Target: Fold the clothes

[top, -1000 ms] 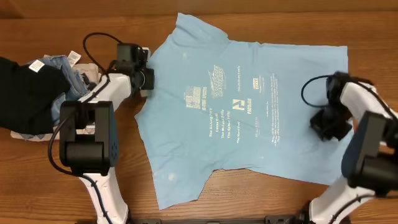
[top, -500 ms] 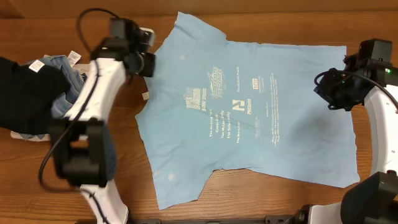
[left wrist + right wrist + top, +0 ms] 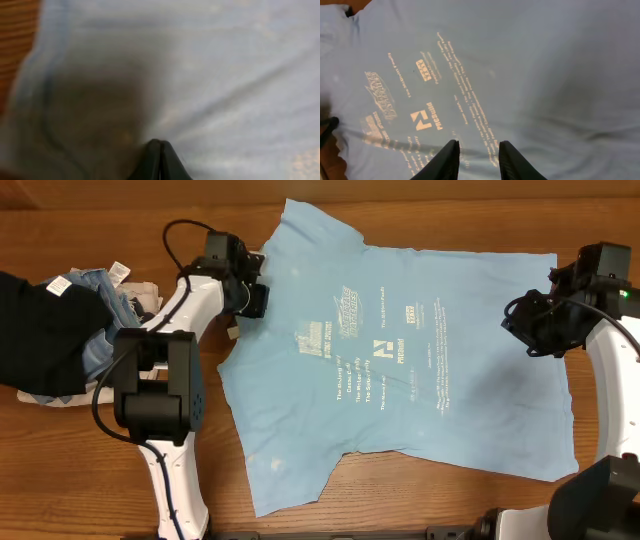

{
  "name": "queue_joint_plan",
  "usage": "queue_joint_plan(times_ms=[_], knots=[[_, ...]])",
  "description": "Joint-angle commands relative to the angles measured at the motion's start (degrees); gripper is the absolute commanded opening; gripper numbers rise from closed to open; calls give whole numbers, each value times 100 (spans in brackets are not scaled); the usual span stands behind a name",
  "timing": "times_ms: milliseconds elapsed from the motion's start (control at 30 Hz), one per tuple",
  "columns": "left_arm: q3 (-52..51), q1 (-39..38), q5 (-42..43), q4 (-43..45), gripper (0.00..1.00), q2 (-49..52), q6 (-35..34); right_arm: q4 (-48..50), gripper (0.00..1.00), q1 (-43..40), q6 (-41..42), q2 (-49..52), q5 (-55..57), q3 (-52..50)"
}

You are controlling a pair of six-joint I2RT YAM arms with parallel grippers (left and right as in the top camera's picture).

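Since half a second earlier, the left end effector [image 3: 250,288] had swung from the bare wood beside the collar onto the neck-and-shoulder edge of the T-shirt [image 3: 420,370]. The left arm had also dropped back low along the worktop [image 3: 420,505]. The right end effector [image 3: 533,330] had barely shifted.

From the left wrist view, we saw the left fingers [image 3: 160,155] pressed together. Light-blue cloth filled everything ahead of them, and creases ran toward their tips. That picture was badly blurred, so we judged that they had probably pinched a fold of the cloth. A strip of wood showed at the far left of that view.

The right fingers [image 3: 451,159] stood apart above the fabric and held nothing. The white printed text and logos [image 3: 425,117] lay ahead of them and to their left. Plain blue cloth lay to their right.

The T-shirt lay spread on the worktop between the two end effectors. Its collar side was under the left one, and its hem side was under the right one. One sleeve reached away from the left end effector toward the near edge.

On the outer side of the left end effector, well clear of the shirt, we saw a black garment [image 3: 40,330]. It lay against a bundle of denim [image 3: 100,285] with white tags.
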Motion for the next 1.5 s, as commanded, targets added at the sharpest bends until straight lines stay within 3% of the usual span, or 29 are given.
queue_joint_plan(times_ms=[0, 267, 300, 367, 400, 567, 667, 800, 967, 1133, 1300, 1467], knots=[[-170, 542, -1266, -240, 4, 358, -341, 24, 30, 37, -35, -4, -33, 55], [-111, 975, -1257, -236, 4, 358, -330, -72, 30, 39, -35, -4, -33, 55], [-42, 973, -1191, -251, 8, 356, -323, -87, 30, 39, -37, -4, -33, 55], [221, 925, -973, -435, 31, 280, -219, -79, 31, 39, -61, -4, -31, 55], [428, 883, -957, -634, 37, 203, -153, -48, 31, 39, -63, -4, -31, 55], [1631, 662, -957, -1993, 53, -516, -74, 57, 35, 39, -68, -4, -35, 55], [2358, 509, -957, -2968, 57, -1316, -76, 26, 45, 37, -341, -7, -181, 55], [2736, 400, -1008, -3735, 57, -2251, -251, 24, 49, 37, -341, -184, -304, 98], [2741, 400, -1604, -5095, 57, -3390, -793, -2, 54, 37, -271, -1029, -431, 168], [2739, 400, -1659, -6325, 54, -3746, -1185, -28, 61, 37, -72, -1462, -420, 166], [1827, 398, -907, -6413, 43, -4151, -1338, -83, 63, 39, -11, -1427, -439, 160], [-1316, 302, -372, -5967, 44, -5733, -1902, 127, 69, 39, -9, -1167, -437, 155]])
